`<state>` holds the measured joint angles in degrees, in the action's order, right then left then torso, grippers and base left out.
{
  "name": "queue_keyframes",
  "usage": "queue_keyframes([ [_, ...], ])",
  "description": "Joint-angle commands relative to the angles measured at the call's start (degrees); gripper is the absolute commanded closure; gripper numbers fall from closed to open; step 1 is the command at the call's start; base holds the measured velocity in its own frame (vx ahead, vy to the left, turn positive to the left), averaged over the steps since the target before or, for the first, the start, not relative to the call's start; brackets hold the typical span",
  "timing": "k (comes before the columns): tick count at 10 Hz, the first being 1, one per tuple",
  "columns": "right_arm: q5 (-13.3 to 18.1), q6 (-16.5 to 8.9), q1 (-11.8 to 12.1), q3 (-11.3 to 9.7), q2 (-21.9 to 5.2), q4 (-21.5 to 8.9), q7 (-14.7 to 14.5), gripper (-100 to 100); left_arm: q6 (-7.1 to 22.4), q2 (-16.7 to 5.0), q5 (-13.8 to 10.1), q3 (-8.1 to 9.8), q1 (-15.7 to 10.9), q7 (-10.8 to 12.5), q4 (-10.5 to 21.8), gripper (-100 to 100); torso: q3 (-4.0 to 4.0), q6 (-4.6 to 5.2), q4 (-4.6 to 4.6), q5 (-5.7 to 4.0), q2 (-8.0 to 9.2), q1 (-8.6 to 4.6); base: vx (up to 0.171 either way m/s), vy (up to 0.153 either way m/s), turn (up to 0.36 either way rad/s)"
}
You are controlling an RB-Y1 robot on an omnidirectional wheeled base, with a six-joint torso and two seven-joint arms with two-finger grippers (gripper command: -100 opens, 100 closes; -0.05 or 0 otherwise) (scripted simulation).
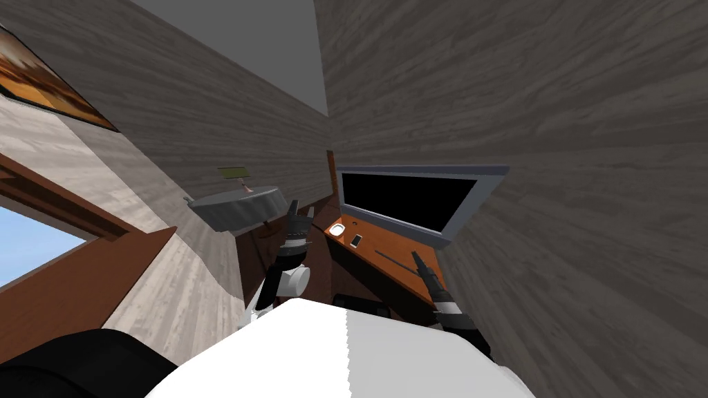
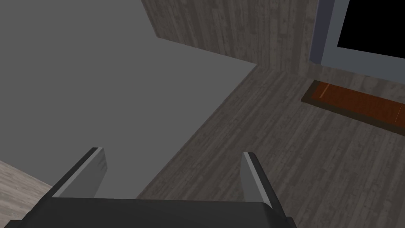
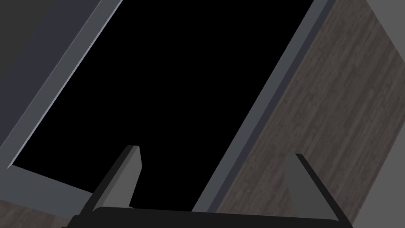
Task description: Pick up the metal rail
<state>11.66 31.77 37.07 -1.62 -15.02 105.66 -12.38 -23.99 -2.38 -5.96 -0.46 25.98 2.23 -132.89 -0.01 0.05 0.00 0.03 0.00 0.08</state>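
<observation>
While the right gripper (image 1: pixel 415 256) hangs open and empty, the rail (image 1: pixel 393 261) lies just beside it, stretching away along the desk (image 1: pixel 377 238).

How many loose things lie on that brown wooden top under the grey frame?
4: a small white thing at the far end of the top, a tiny dark thing near it by the frame, a small dark slab beside the white one, and the thin dark rail nearest the right tool. The arm may hide more.

Our right gripper (image 3: pixel 215 152): fingers stand well apart. Beyond them, a grey frame (image 3: pixel 265 103) borders a black area (image 3: pixel 190 79). A dark wood-grain wall (image 3: pixel 340 103) runs along the frame's outer edge.
</observation>
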Motion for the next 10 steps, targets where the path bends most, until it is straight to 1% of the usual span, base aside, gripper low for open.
queue_keyframes([
  [1,1.07,0.32,1.05,-0.41,-1.09,-2.86,-1.16,-100,0.0,0.0,0.0,0.0,0.0,0.0,0.0,0,0.0,0.0,0.0,0.0,0.0,0.0,0.026,0.032,0.303],
  [2,2.1,0.14,1.81,-0.76,-2.23,-5.39,-2.2,-100,0.0,0.0,0.0,-0.01,-0.01,0.0,0.0,0,-0.02,-0.07,0.0,0.0,-0.04,0.04,0.052,0.058,0.358],
  [3,2.1,0.14,1.81,-0.76,-2.23,-6.48,-2.2,-100,0.0,0.0,0.0,-0.01,0.0,0.0,0.0,0,-0.05,-0.03,-0.02,0.02,-0.09,0.13,0.046,0.051,0.258],
  [4,3.15,-0.04,2.58,-1.14,-3.35,-8.29,-3.26,-100,0.0,0.0,0.0,-0.01,0.0,0.0,0.0,0,-0.05,-0.03,-0.02,0.03,-0.09,0.14,0.056,0.053,0.431],
  [5,3.15,-0.04,2.58,-1.14,-3.35,-9.7,-3.26,-100,0.0,0.0,0.0,-0.01,-0.01,0.0,0.0,0,-0.07,-0.07,-0.02,0.03,-0.14,0.12,0.04,0.031,0.17],
  [6,4.23,-0.22,3.37,-1.52,-4.43,-11.43,-4.35,-100,0.0,0.0,0.0,0.0,0.0,0.0,0.0,0,-0.04,0.02,-0.02,0.02,-0.07,0.09,0.043,0.051,0.313],
  [7,4.23,-0.22,3.37,-1.52,-4.43,-12.98,-4.35,-100,0.0,0.0,0.0,-0.01,-0.01,0.0,0.0,0,-0.04,-0.04,-0.01,0.03,-0.08,0.14,0.015,0.036,0.136],
  [8,5.32,-0.39,4.18,-1.92,-5.48,-14.64,-5.44,-100,0.0,0.0,0.0,0.0,0.0,0.0,0.0,0,0.0,0.0,0.0,0.03,0.0,0.11,0.024,0.042,0.341],
  [9,5.32,-0.39,4.18,-1.92,-5.48,-16.33,-5.44,-100,0.0,0.0,0.0,-0.01,-0.01,0.0,0.0,0,0.01,-0.04,0.01,0.03,0.01,0.11,0.015,0.023,0.137],
  [10,6.41,-0.57,5.0,-2.34,-6.51,-18.45,-6.55,-100,0.0,0.0,0.0,0.0,0.0,0.0,0.0,0,0.02,0.01,0.01,0.02,0.03,0.06,0.027,0.038,0.294],
])
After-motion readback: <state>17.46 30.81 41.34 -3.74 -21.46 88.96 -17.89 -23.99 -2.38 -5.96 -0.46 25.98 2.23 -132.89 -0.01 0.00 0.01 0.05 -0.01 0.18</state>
